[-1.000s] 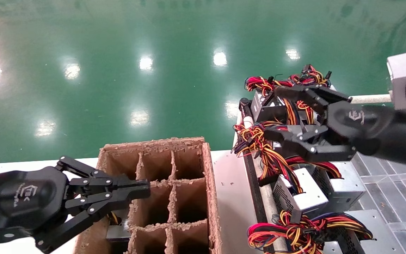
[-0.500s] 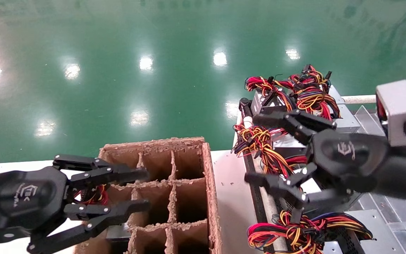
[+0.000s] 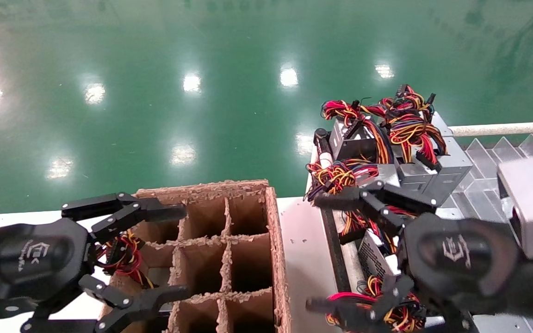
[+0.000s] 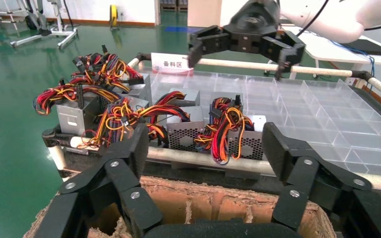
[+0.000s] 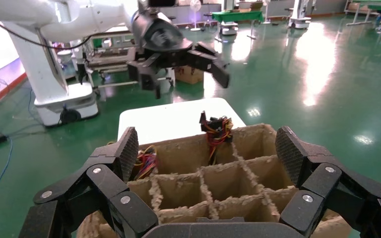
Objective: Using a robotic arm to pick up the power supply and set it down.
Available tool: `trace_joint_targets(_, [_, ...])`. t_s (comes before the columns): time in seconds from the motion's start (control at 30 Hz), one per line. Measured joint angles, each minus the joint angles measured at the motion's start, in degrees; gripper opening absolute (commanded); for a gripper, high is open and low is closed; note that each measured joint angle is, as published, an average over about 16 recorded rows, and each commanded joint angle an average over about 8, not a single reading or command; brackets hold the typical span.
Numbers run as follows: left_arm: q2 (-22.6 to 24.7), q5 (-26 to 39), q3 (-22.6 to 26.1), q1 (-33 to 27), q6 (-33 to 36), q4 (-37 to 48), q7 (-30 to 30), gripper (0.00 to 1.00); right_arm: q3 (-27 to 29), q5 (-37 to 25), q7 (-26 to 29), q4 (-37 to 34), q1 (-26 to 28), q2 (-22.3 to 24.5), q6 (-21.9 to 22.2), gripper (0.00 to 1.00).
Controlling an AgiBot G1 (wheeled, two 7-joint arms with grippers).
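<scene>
My left gripper (image 3: 181, 252) hangs open over the left column of the brown divided box (image 3: 248, 240), nothing between its fingers. Beneath it, in that column, lies a power supply whose red and yellow wire bundle (image 3: 123, 259) shows; its metal body is mostly hidden. My right gripper (image 3: 313, 253) is open and empty above the near end of the rack, over another power supply (image 3: 373, 259). More silver power supplies (image 3: 433, 171) with coloured wires lie farther back. In the left wrist view my left gripper (image 4: 205, 148) faces perforated power supplies (image 4: 183, 136). The right gripper (image 5: 208, 153) looks at the box (image 5: 218, 176).
The box stands on a white table (image 3: 303, 240) beside the rack's black edge. A clear divided tray (image 4: 327, 114) fills the rack behind the power supplies, and a pale rail (image 3: 498, 128) crosses its far side. Glossy green floor lies beyond.
My left gripper's jaws have spread wide above the box, uncovering the wire bundle below. My right gripper, open throughout, has moved from the far power supplies toward the near end of the rack.
</scene>
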Motion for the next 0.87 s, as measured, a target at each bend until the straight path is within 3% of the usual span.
trace_joint_targets(0.27, [0.0,0.0,0.0,0.01,-0.01,0.01,0.0,1.0,3.4,-1.5,1.5,3.67,-2.58,0.26,0.23,1.0])
trace_joint_targets(0.87, [0.0,0.0,-0.01,0.01,-0.01,0.01,0.0,1.0,2.62,-1.19,1.24,2.81,-2.01,0.22,0.27,1.0])
